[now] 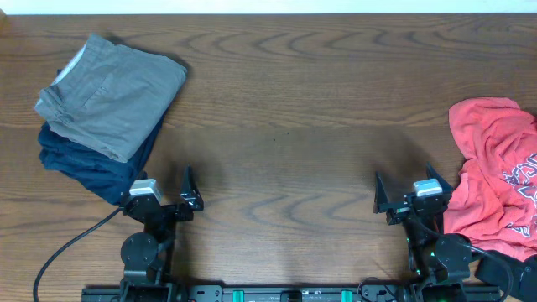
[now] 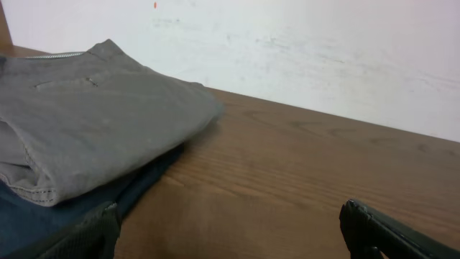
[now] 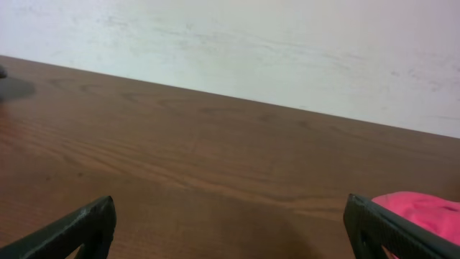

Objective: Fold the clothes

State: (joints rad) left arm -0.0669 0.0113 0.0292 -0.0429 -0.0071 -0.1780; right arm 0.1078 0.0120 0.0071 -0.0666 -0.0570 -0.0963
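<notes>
A crumpled coral-red T-shirt (image 1: 495, 176) with navy-and-white lettering lies at the right edge of the table; a bit of it shows in the right wrist view (image 3: 424, 212). A folded grey-khaki garment (image 1: 113, 92) lies on a folded navy garment (image 1: 92, 164) at the far left; both show in the left wrist view, the grey-khaki one (image 2: 86, 129) above the navy one (image 2: 43, 223). My left gripper (image 1: 161, 186) is open and empty beside the navy garment's near corner. My right gripper (image 1: 407, 191) is open and empty just left of the T-shirt. A black garment shows under the T-shirt's near edge.
The wooden table (image 1: 285, 126) spans the view, with a white wall (image 3: 251, 43) beyond its far edge. A black cable (image 1: 67, 247) runs from the left arm's wrist to the front left.
</notes>
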